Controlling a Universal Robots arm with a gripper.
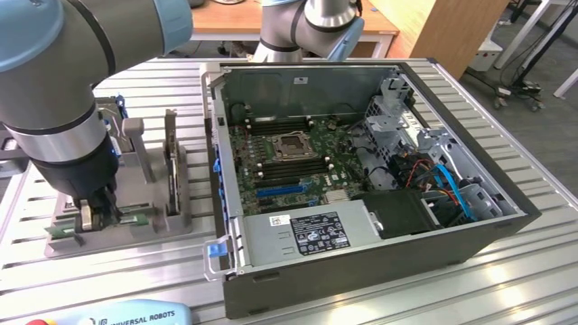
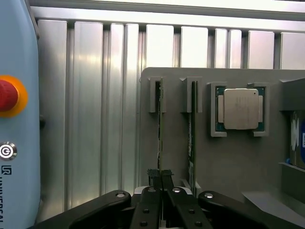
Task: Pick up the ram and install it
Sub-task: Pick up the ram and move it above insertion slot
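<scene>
Gripper (image 2: 161,180) pinched shut on the ram (image 2: 160,125), standing on edge in its grey holder (image 2: 224,162) beside an open computer (image 1: 361,265)

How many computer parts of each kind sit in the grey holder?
Thin green ram sticks: 2
Square silver processor chip: 1
Blue-labelled hard drive: 1
Upright expansion card: 1
Total: 5

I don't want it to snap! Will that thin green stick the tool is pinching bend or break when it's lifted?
Probably stiff, not floppy: the ram stands straight on its edge in the grey holder. Likely light, since it looks thin. Maybe fragile: the tool pinches its narrow edge, so twisting could hurt it.
</scene>
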